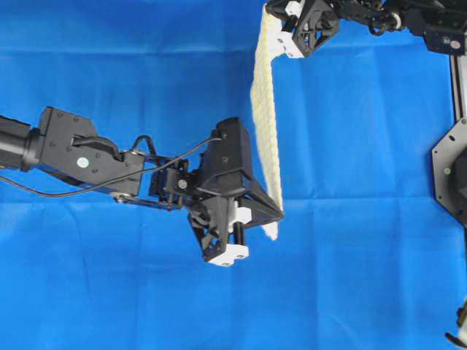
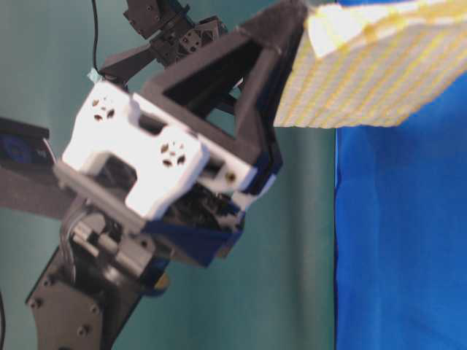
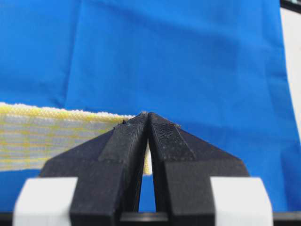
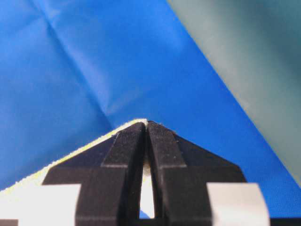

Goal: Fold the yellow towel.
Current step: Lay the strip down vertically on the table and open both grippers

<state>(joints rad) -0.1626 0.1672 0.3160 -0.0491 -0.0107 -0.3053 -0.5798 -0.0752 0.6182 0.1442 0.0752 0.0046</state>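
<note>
The towel [image 1: 266,124] is lifted off the tabletop and hangs stretched between the two claws. In the overhead view it shows as a narrow pale-yellow checked band, seen almost edge-on, that runs from the far edge of the tabletop, right of the middle, toward the centre.

The left claw [image 1: 271,216] is clamped on the near end of the towel. In the left wrist view its two black fingers [image 3: 127,141] are pressed together, and the yellow hem with its white-and-yellow check goes out to the left from between the tips. The left arm [image 1: 80,153] comes in from the left edge of the tabletop.

The right claw [image 1: 276,33] is clamped on the far end of the towel, at the far edge of the tabletop. In the right wrist view its fingers [image 4: 124,146] are together, and a thin yellow edge of the towel leaves the tips toward the lower left.

A plain blue cloth [image 1: 131,292] covers the tabletop under the towel; it has some soft creases. In the table-level view the left claw is very near the camera and blurred, with a corner of the towel in the upper right.
</note>
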